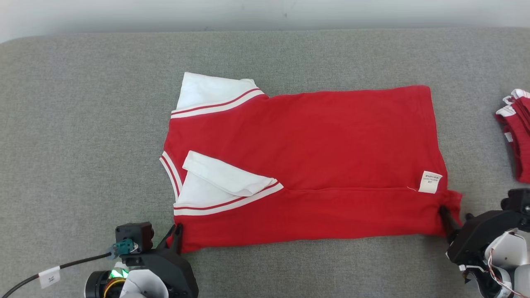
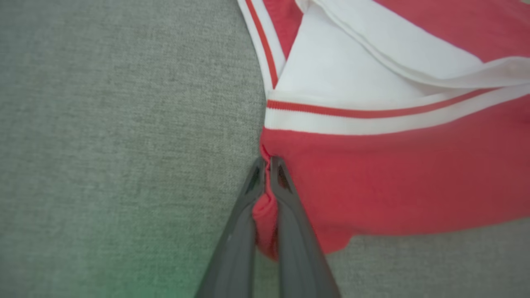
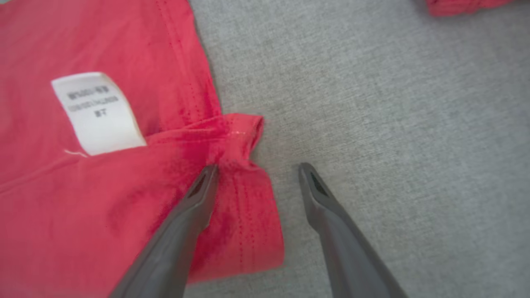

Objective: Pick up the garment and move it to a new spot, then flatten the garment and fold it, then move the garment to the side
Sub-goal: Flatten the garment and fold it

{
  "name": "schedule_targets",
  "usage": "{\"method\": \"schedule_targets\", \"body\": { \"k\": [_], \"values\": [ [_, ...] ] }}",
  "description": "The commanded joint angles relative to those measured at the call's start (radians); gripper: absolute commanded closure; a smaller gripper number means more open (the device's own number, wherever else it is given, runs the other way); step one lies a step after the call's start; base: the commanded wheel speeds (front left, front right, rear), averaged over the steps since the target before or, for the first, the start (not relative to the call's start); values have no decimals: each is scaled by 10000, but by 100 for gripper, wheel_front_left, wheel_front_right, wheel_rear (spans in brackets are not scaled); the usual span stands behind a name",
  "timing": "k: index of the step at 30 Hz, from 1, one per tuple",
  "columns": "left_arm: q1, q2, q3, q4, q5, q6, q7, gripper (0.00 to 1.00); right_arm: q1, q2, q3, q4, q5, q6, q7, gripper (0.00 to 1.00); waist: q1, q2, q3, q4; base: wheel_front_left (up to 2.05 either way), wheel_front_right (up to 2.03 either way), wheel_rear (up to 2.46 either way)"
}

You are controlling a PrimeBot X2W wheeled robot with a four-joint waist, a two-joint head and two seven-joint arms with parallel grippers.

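Garment (image 1: 306,165) pinched at its near left corner, right fingers spread at the hem

Nearest to you, your left gripper (image 2: 268,163) is closed tight on the garment's near left corner. In the left wrist view its two dark fingers meet with a fold of red cloth bunched between them, just below the white striped band (image 2: 352,124). A black cable (image 1: 78,261) with a white tag runs off to the left from that wrist.

At the near right, your right gripper (image 3: 256,169) stands spread wide, not closed on anything. One finger touches the red cloth at the rumpled near right corner. The other is over the grey cloth surface (image 1: 83,124), just beside the hem.

The garment lies spread out in the middle of that surface, neck end to your left and hem to your right. A crease runs along its length a little in from the near edge. Just beyond the right gripper, a white care label (image 1: 430,182) shows on the red cloth near the hem.

At the left end a white flap (image 1: 223,178) lies turned over above the striped band, and a second white flap (image 1: 211,93) sticks out at the far left corner. Further off at the right edge, well apart from the hem, sits a bundle of red and white cloth (image 1: 517,136). Beyond the surface's far edge is a pale wall (image 1: 248,12).
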Motion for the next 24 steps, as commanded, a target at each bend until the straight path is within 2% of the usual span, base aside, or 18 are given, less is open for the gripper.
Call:
{"method": "schedule_targets", "body": {
  "k": [1, 2, 4, 5, 6, 7, 15, 24],
  "values": [
    [836, 89, -247, 414, -148, 49, 479, 100, 205, 281, 355, 208, 203, 72, 323, 0, 1, 1, -12, 25, 0, 0, 0],
    [870, 89, -244, 386, -176, 38, 462, 100, 254, 282, 455, 149, 289, 73, 421, 13, 1, 1, -28, 33, 0, 0, 0],
    [924, 71, -238, 317, -243, -25, 404, 100, 373, 281, 553, -4, 359, 74, 605, 53, 1, 1, -69, 40, 0, 0, 0],
    [929, 67, -240, 256, -235, -68, 287, 100, 419, 278, 564, -90, 349, 72, 652, 62, 1, 1, -95, 39, 0, 0, 0],
    [930, 70, -250, 210, -224, -123, 209, 100, 465, 275, 553, -181, 325, 72, 693, 87, 1, 1, -119, 38, 0, 0, 0],
    [916, 54, -264, 151, -199, -139, 124, 100, 511, 269, 529, -262, 276, 72, 705, 100, 1, 1, -148, 36, 0, 0, 0],
    [798, 76, -216, 36, 20, -280, -374, 100, 985, 199, 128, -976, -141, 48, 502, 100, 1, 1, -461, -72, 0, 0, 0],
    [1279, 494, -114, -578, -8, -58, -529, 100, 1802, 170, -720, -2385, -515, 46, 825, 100, 1, 1, -1054, -227, 0, 0, 0]
  ]
}}
